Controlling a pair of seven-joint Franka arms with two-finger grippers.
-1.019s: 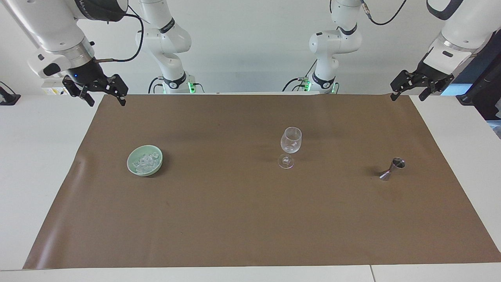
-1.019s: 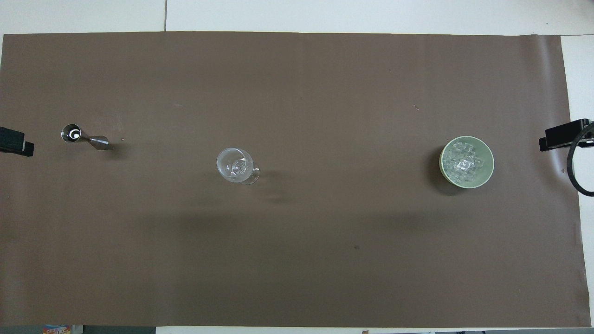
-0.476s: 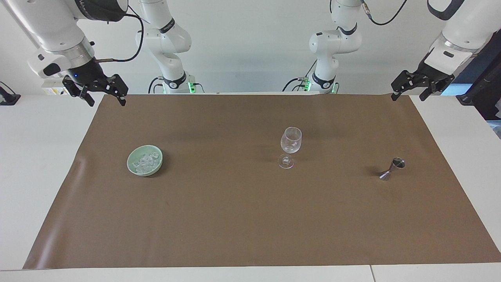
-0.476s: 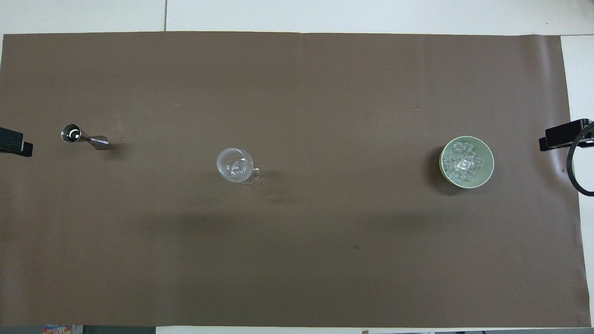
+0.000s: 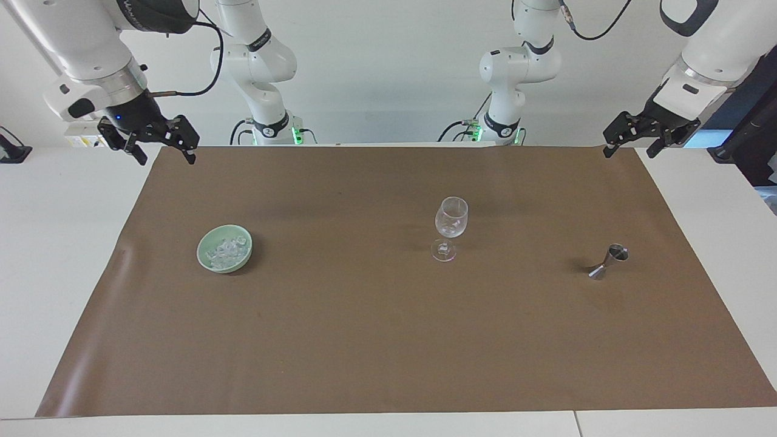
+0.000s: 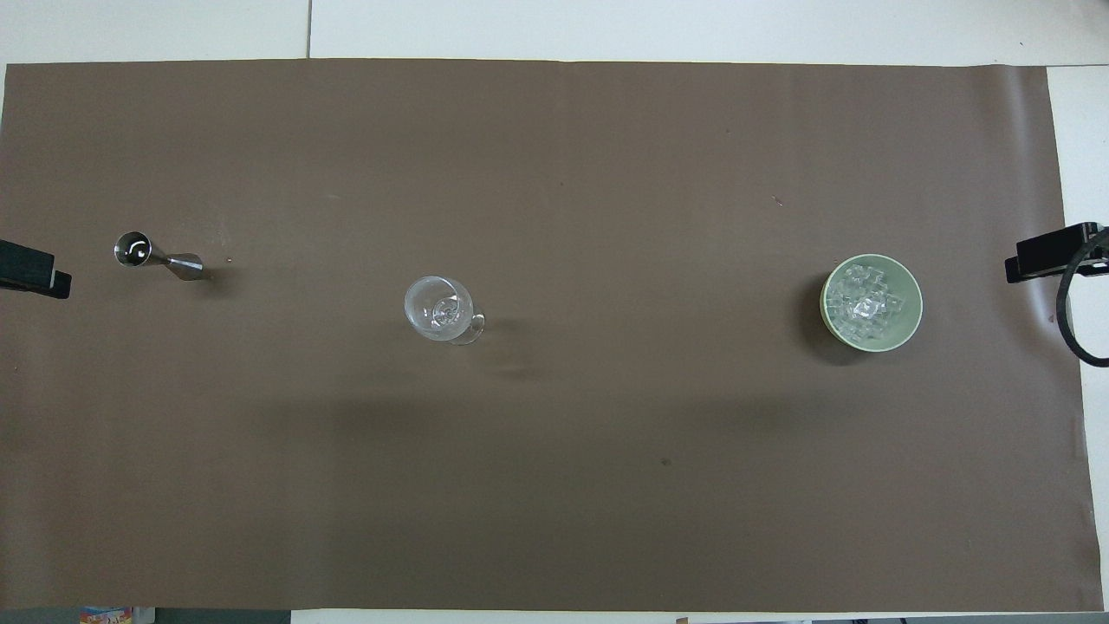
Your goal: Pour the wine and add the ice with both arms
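Black fingers on my left gripper stand spread apart with nothing between them, raised over the corner of the brown mat at the left arm's end of the table. Against the frame a second back, that gripper has barely stirred, and in the overhead view the part of it in sight has crept slightly in toward the metal jigger, which sits at about 3 o'clock from it. I read that as the start of the reach for the jigger, so the pouring half is only beginning.

My right gripper is also parted and empty, and it has not budged; it waits over the mat's edge at the right arm's end.

Moving outward, the jigger stands on the mat, toward the left arm's end. At roughly 9 o'clock from it in the facing view stands the stemmed glass, upright near the table's middle and untouched. Well apart again, at 9 o'clock from the glass, the pale green bowl holds the ice, all of it in the bowl.

Both forearms slope down from high shoulders, wrists bent so the fingers angle toward the mat.
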